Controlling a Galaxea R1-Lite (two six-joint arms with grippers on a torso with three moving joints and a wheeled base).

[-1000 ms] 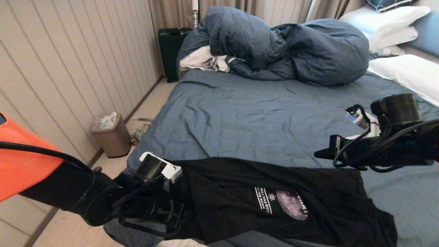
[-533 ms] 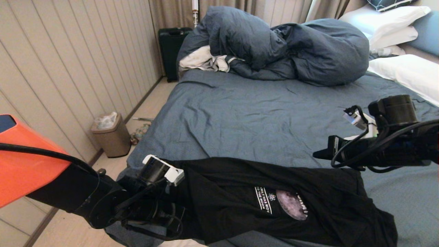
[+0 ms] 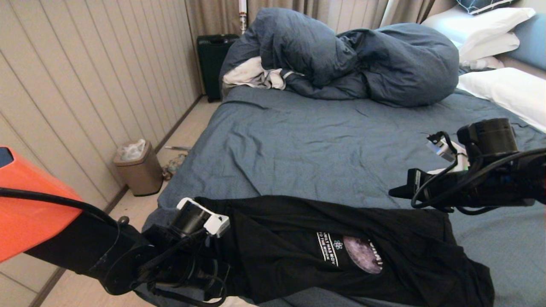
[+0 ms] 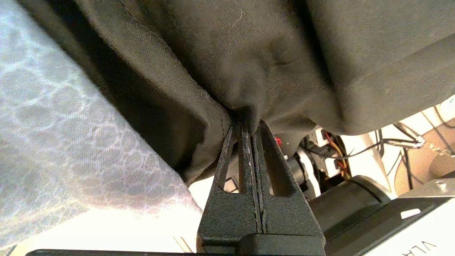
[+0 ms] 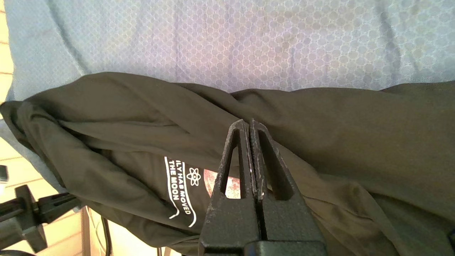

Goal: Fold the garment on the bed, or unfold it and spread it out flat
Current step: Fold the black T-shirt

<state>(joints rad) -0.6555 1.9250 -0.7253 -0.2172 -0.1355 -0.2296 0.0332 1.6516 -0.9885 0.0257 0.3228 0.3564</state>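
The garment (image 3: 298, 238), a black T-shirt with a moon print and white lettering, lies bunched in a long band across the near edge of the bed (image 3: 320, 140). My left gripper (image 4: 247, 126) is at the shirt's left end, off the bed's near-left corner, shut on a pinch of the black fabric (image 4: 284, 53). In the head view its fingers are hidden under the cloth. My right gripper (image 3: 394, 192) hovers just above the shirt's far edge toward its right end, shut and empty. In the right wrist view its tips (image 5: 247, 122) hang over the shirt (image 5: 124, 117).
A bulky dark-blue duvet (image 3: 354, 59) and a white cloth (image 3: 251, 74) are piled at the far end of the bed. White pillows (image 3: 507, 89) lie at the right. On the floor at the left stand a small bin (image 3: 138, 168) and a dark suitcase (image 3: 213, 59).
My left wrist has shifted a little to the right, still gripping the shirt's end. The right arm has stayed nearly still. The shirt has barely moved.
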